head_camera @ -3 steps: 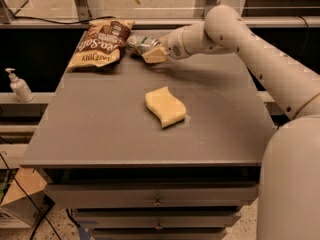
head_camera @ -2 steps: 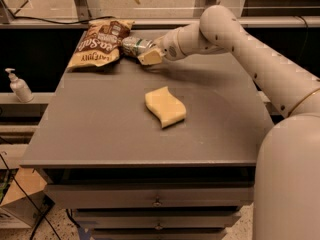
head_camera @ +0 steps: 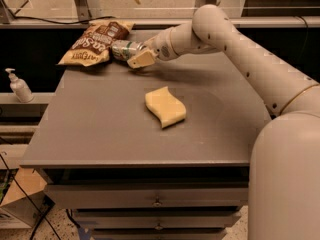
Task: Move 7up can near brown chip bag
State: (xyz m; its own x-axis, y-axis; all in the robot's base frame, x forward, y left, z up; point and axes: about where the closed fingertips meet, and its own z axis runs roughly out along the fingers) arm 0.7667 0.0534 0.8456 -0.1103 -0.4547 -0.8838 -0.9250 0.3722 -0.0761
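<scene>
Three things share the grey surface (head_camera: 100,129). At the far left of the frame, off the surface, a small pump bottle (head_camera: 19,86) stands on a low ledge, and a cardboard box (head_camera: 22,189) sits on the floor below it. In the upper left the brown chip bag (head_camera: 95,43) lies flat at the back edge. Just right of it the 7up can (head_camera: 124,49) lies tilted on its side, at the open hand (head_camera: 135,55), with one tan finger (head_camera: 142,59) under it. Whether can and bag touch cannot be told. At centre a yellow wavy sponge (head_camera: 165,106) lies well apart from both. The white arm (head_camera: 240,49) reaches in from the right. Closed drawers (head_camera: 150,200) sit below the surface.
</scene>
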